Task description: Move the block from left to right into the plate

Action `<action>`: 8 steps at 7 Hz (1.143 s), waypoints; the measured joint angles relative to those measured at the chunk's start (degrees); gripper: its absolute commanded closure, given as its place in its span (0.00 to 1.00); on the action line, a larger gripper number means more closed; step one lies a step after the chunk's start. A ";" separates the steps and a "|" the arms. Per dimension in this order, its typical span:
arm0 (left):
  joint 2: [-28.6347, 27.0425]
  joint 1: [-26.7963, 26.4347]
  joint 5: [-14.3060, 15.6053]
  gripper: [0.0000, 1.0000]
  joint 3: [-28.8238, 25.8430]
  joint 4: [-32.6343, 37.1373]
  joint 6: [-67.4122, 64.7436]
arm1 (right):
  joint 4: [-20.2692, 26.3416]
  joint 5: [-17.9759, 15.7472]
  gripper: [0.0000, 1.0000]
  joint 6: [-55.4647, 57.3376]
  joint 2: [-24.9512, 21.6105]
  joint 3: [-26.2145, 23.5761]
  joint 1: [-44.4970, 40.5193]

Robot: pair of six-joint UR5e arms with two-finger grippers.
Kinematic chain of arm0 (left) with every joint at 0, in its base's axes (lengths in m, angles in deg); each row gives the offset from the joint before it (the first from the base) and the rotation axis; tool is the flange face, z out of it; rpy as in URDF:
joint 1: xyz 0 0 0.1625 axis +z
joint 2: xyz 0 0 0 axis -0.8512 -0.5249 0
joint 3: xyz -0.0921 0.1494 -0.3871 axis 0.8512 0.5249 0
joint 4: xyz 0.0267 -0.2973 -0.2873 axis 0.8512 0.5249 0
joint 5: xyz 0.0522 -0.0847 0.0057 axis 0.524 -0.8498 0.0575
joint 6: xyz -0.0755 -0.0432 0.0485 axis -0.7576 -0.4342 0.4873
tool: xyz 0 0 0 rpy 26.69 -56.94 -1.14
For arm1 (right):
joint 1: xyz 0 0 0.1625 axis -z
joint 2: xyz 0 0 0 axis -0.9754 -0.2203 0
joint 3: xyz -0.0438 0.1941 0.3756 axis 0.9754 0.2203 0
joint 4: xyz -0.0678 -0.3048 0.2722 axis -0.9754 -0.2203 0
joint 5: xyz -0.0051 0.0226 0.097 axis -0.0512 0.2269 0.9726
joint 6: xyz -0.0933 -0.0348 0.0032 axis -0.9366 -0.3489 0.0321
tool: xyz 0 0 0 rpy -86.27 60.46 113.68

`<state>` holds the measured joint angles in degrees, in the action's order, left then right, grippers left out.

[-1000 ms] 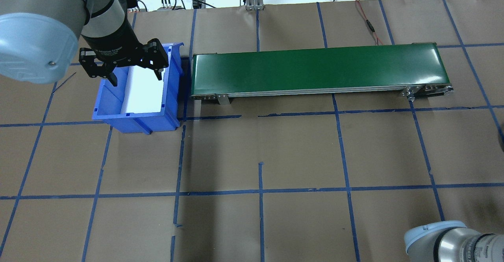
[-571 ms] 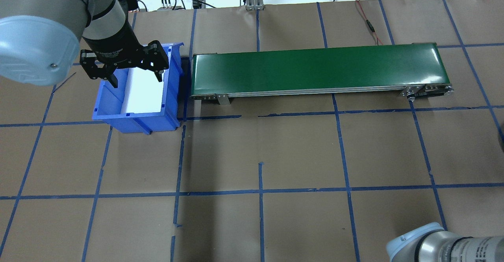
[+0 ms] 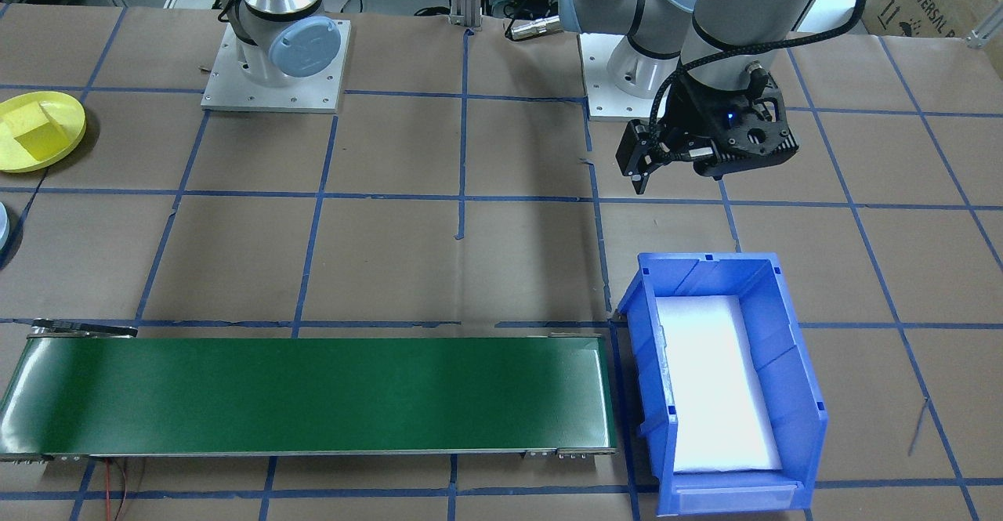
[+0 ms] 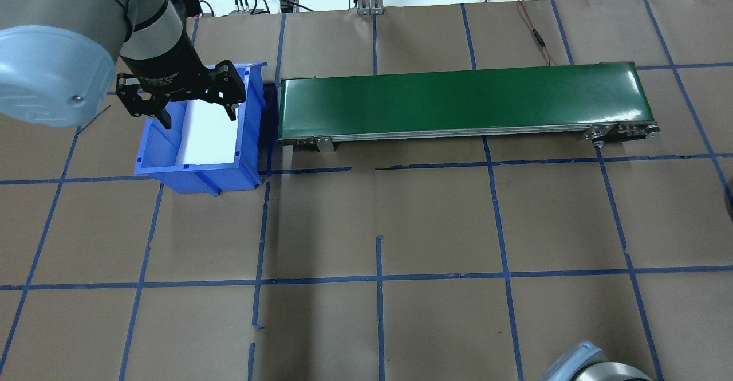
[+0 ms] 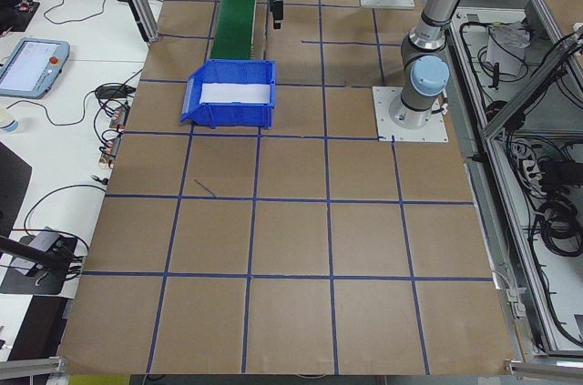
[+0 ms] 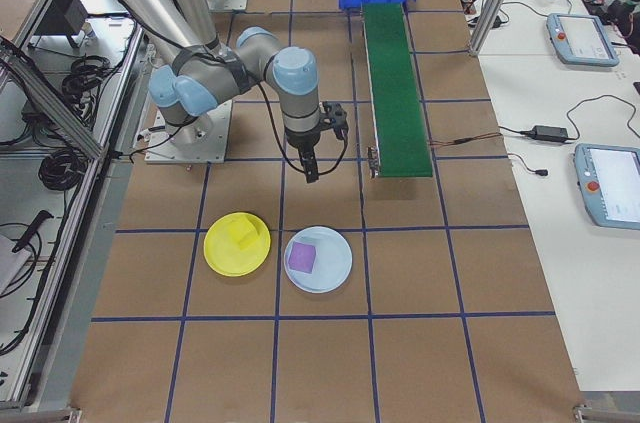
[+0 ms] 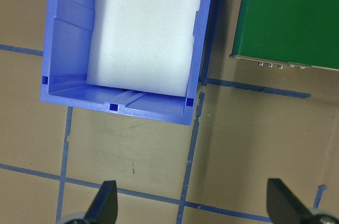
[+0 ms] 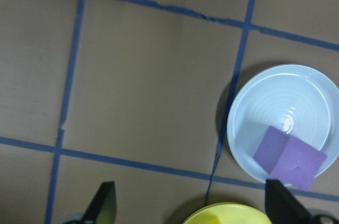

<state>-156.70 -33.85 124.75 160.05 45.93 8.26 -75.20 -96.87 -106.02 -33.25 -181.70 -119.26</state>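
Here, facing the robot, the yellow block (image 3: pixel 38 139) is already sitting in the plate (image 3: pixel 66 117). Overhead, the left gripper (image 4: pixel 196 110) is hanging agape over the blue bin (image 4: pixel 154 152). At the right wrist, the right gripper (image 8: pixel 190 208) is gaping empty; the block is looking light and rigid, best pinched across flat sides.

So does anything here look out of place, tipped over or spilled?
Nothing stands out. The blue bin sits upright at the end of the green conveyor belt, holding only a white liner. A yellow block lies in the yellow plate and a purple block in the pale blue plate.
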 measured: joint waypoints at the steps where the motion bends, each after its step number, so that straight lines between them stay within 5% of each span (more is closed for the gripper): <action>1: 0.09 -0.01 0.02 0.00 -0.04 -0.02 0.10 | 5.15 0.17 0.00 9.37 -1.39 3.01 -5.78; 4: 0.22 0.02 0.08 0.00 0.06 -0.04 0.20 | 13.90 0.54 0.00 39.32 -2.07 9.57 -27.31; 8: 0.29 0.07 0.09 0.00 0.15 0.03 0.21 | 9.62 0.96 0.00 66.55 2.26 11.24 -48.08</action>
<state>-156.40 -33.78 124.84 160.20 45.96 8.47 -65.58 -95.91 -39.47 -30.99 -170.46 -167.34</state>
